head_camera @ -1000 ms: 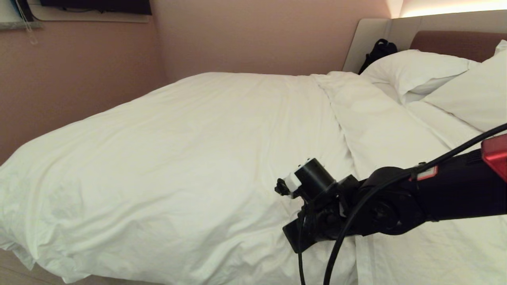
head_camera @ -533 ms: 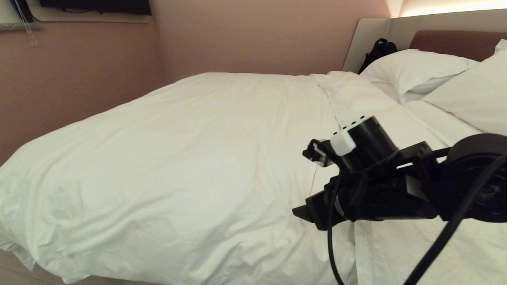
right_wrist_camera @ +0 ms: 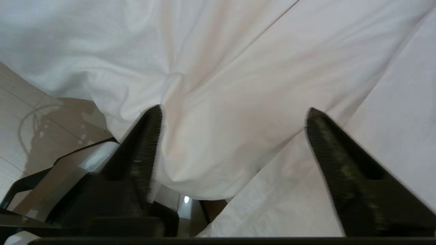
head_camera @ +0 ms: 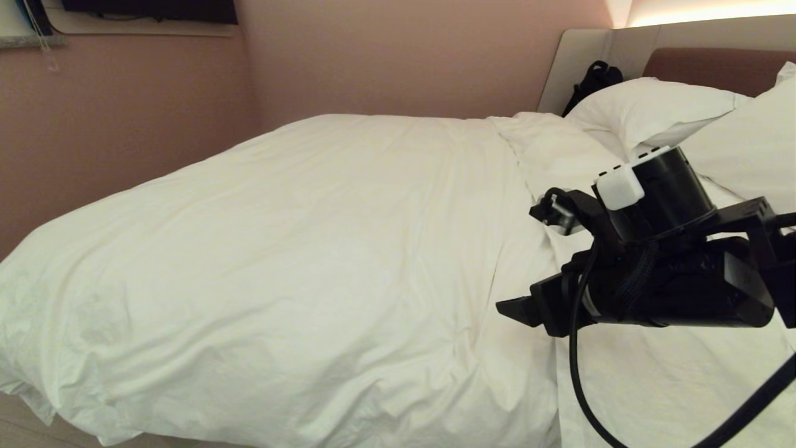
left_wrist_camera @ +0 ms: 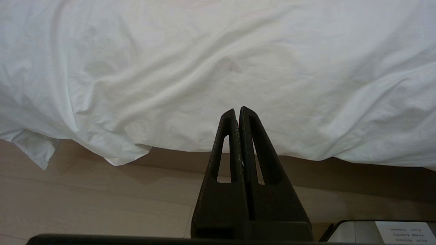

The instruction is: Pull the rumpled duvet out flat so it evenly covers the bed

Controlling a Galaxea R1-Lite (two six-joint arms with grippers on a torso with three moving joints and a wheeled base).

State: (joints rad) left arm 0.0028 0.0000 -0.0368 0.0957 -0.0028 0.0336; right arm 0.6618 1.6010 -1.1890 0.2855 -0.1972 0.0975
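Duvet [head_camera: 298,249]: one, covering the bed [head_camera: 578,68]; two pillows [head_camera: 647,109]. Right gripper [right_wrist_camera: 235,115] spread wide, empty, above the duvet. Left gripper [left_wrist_camera: 237,112] closed, empty.

Dusty-pink walls [head_camera: 385,56] meet in a corner at upper centre-left of the head view. A pale shelf [head_camera: 124,25] runs along the top left. Warm light [head_camera: 709,9] glows at upper right. Pale wood-look floor [left_wrist_camera: 102,200] fills the left wrist view's bottom.
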